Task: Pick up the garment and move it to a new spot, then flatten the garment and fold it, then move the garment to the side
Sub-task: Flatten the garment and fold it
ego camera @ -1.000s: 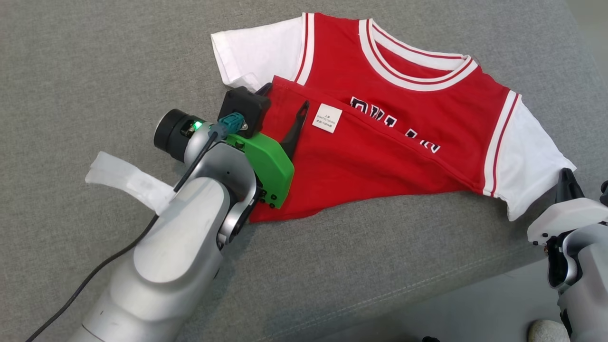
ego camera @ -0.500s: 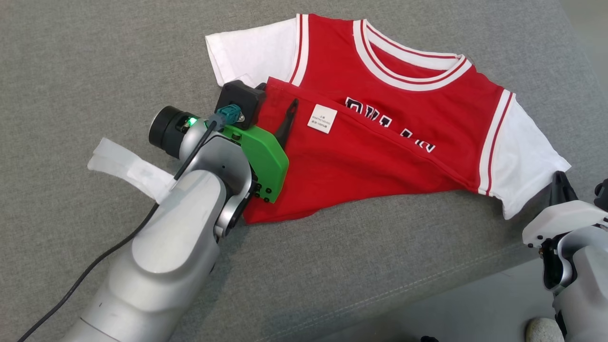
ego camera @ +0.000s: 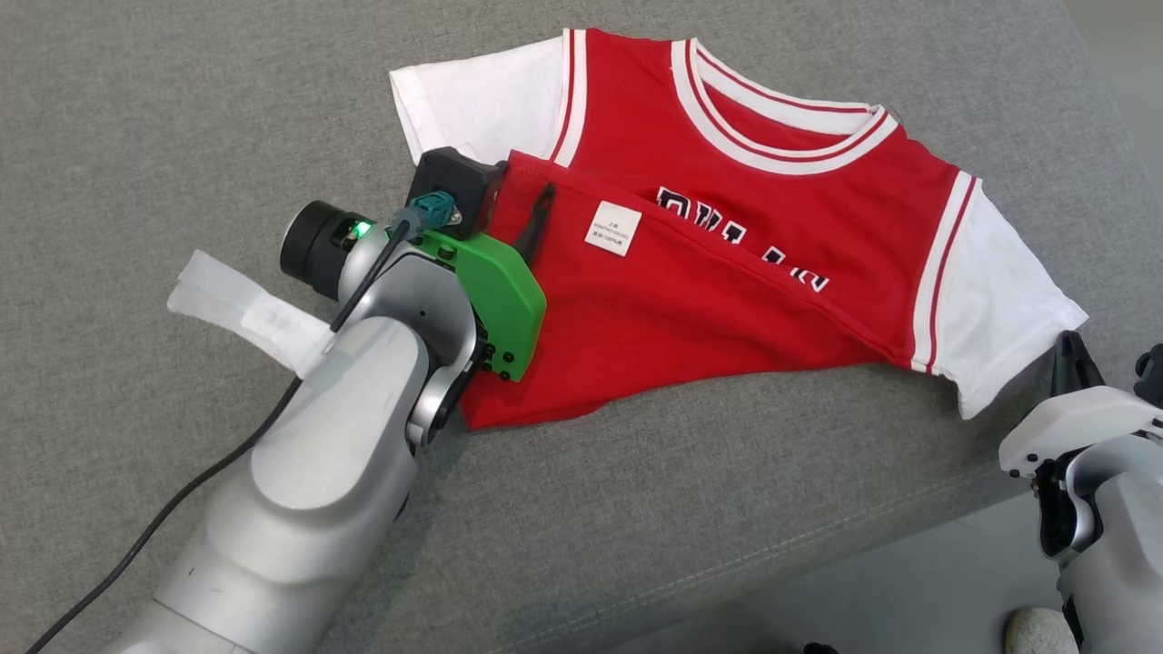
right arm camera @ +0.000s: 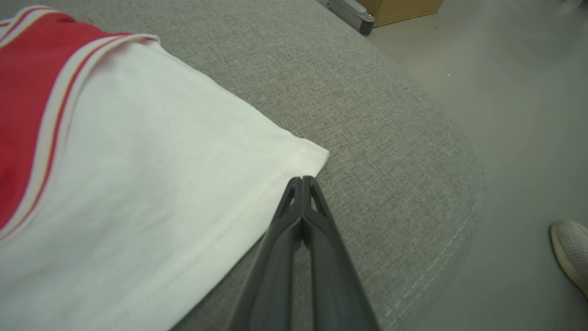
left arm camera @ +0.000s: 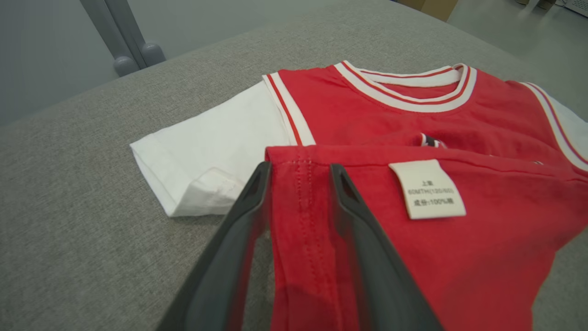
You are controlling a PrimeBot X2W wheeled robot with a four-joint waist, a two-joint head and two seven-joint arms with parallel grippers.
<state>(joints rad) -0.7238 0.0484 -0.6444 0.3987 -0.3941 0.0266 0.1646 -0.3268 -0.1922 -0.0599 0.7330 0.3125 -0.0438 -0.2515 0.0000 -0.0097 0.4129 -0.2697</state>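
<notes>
Head view, read left to right.

Far left: a strip of white translucent tape (ego camera: 241, 313) sticks out from my grey left forearm (ego camera: 318, 472), above the grey woven fabric surface (ego camera: 136, 136).

Left pincer (ego camera: 518, 204): spread. In the left wrist view the left pincer (left arm camera: 301, 170) straddles the near left corner of the folded hem. One finger lies along the outer edge of the red cloth and the other rests on top of it. There is a visible gap between them, so the cloth is not pinched.

Task item: the garment (ego camera: 772, 218), a red knit T-shirt with white short sleeves and a red-and-white striped collar, lies at the centre of the surface with its neck pointing away from me. Its lower part is folded up over the chest and covers the lower half of the dark lettering. A small white rectangular care label (ego camera: 612, 229) shows on the fold, just right of my upper finger.

Right: the white sleeve (ego camera: 1008, 300) lies flat near the surface's front edge.

Right pincer (ego camera: 1072, 350): pressed together and holding nothing. In the right wrist view its tip (right arm camera: 302, 179) sits right at the sleeve hem — I cannot tell whether it touches.

Lower right: a pale shoe (right arm camera: 569, 250) stands on the floor.
</notes>
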